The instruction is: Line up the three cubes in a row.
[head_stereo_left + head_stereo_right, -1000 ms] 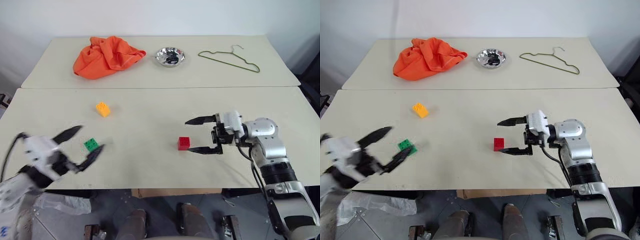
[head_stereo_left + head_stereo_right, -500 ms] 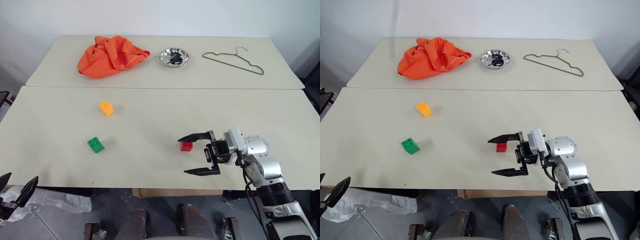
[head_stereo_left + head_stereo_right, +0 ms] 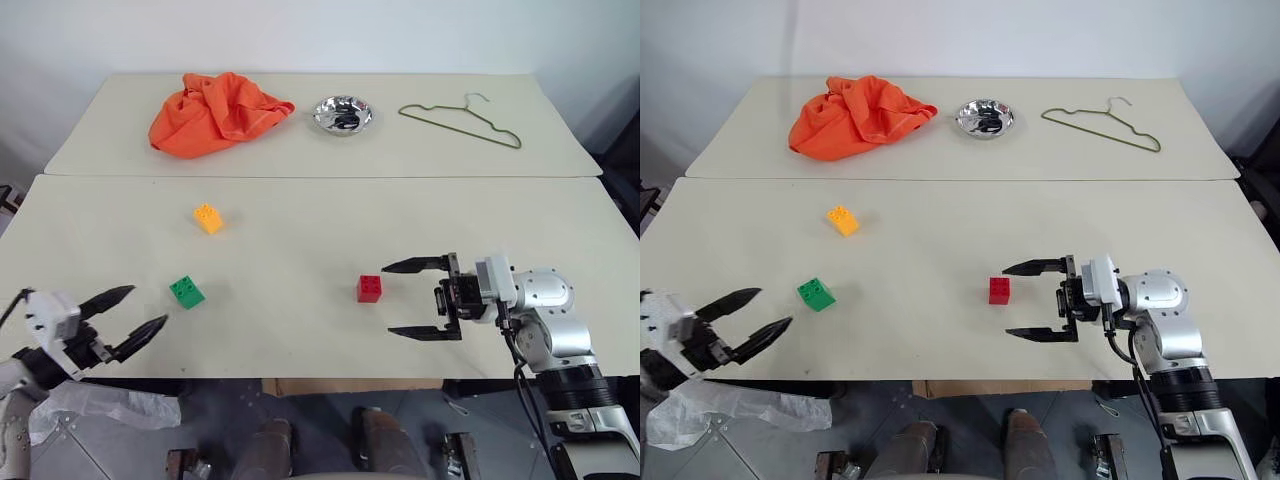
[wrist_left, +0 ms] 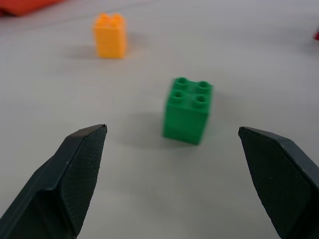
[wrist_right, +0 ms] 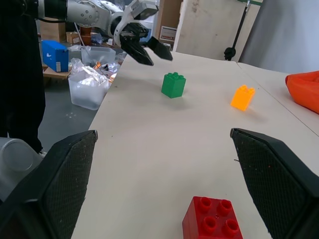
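- Left gripper [image 3: 132, 312]: jaws wide apart, empty, hovering at the near left table edge, touching nothing.
- Right gripper [image 3: 413, 298]: jaws wide apart, empty, pointing toward the robot's left.
- Metal bowl [image 3: 341, 113] on the far table; contents can't be made out.
- Green brick [image 3: 186, 292]: just ahead of the left gripper, apart from it.
- Red brick [image 3: 369, 288]: just off the right fingertips, outside the jaws.
- Yellow-orange brick [image 3: 207, 218]: farther back, beyond the green one.

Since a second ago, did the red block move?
No. The red block sits at the same spot relative to the green block and table seam.
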Controlling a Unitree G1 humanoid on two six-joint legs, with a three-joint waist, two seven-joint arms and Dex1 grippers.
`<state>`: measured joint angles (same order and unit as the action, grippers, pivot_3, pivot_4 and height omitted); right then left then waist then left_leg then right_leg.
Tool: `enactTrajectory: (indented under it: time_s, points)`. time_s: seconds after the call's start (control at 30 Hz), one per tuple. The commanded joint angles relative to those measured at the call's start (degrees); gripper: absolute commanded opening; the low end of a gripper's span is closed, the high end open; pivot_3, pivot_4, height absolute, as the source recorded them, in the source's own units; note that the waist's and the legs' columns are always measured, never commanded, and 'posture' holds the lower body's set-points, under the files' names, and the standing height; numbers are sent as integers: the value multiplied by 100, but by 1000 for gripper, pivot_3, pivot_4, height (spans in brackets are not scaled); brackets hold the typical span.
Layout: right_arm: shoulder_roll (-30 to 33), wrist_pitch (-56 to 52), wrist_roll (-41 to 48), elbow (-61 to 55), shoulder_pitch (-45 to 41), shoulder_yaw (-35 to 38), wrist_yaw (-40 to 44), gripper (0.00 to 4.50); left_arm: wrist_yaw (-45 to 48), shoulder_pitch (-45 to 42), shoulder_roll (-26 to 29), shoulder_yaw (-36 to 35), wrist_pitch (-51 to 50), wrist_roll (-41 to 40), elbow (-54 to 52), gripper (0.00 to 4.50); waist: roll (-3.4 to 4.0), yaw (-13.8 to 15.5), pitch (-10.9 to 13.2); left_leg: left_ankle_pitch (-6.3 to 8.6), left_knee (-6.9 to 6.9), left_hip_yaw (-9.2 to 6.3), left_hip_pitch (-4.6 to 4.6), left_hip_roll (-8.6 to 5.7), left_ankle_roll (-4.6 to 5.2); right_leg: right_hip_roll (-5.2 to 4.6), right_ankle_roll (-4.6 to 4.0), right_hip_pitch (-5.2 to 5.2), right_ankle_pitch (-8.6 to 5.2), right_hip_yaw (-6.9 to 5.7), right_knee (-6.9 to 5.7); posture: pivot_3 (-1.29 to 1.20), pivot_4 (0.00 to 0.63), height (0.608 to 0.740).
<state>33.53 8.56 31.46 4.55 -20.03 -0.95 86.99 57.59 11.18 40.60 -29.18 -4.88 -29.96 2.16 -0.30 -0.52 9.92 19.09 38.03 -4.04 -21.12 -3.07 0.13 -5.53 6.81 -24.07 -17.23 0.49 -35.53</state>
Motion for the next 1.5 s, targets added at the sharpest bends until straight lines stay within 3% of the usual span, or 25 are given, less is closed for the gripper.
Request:
enactTrajectory:
  time_s: [0.03,0.27,0.53,0.87,1.07,1.17,1.33,1.5]
  points:
    - [-38,29,23,-293,107,56,-99,4481,201,-211,129,267,221,266,268,4500,0,20,0,0,0,0,0,0,0,0,0,0,0,-1,0,0,150,740]
    - [-37,66,-32,-352,200,69,-274,4481,-44,-1243,-90,649,624,566,1256,4500,1,48,0,-1,9,-2,-1,-5,0,-2,1,0,0,-14,-6,0,150,740]
    - [-94,113,-108,-437,291,36,-439,4481,285,-1739,-119,1101,620,600,1480,4500,1,34,0,-1,9,0,-3,-5,-1,1,2,-3,1,-19,-12,0,150,740]
    - [19,170,-139,-585,552,176,-615,4500,863,-1864,236,1219,296,439,1125,1483,1,43,0,-1,10,3,-5,-5,-1,0,2,-8,1,-16,-12,0,150,740]
    - [176,205,-89,-617,786,583,-863,4500,1157,-2804,218,1898,-469,240,317,1492,1,150,1,-3,15,-3,-9,-11,3,-6,2,-6,1,-15,-12,0,150,740]
    - [202,163,-65,-621,910,806,-1066,4500,1291,-3418,201,2722,-765,744,295,1492,1,177,0,-3,18,1,-9,-16,4,-4,7,-5,4,-17,-13,0,150,740]
    - [308,377,-222,-545,1278,1059,-1156,4500,1282,-4545,-606,3876,-472,1566,1126,1492,1,184,0,-6,17,9,-13,-20,9,14,9,-6,5,-21,-32,0,150,740]
    - [311,409,-217,-710,1474,1143,-1306,4500,1208,-4805,-1016,4243,-2,2000,1735,1492,0,80,1,-8,17,25,-11,-13,10,16,14,-13,7,-9,-36,0,150,740]
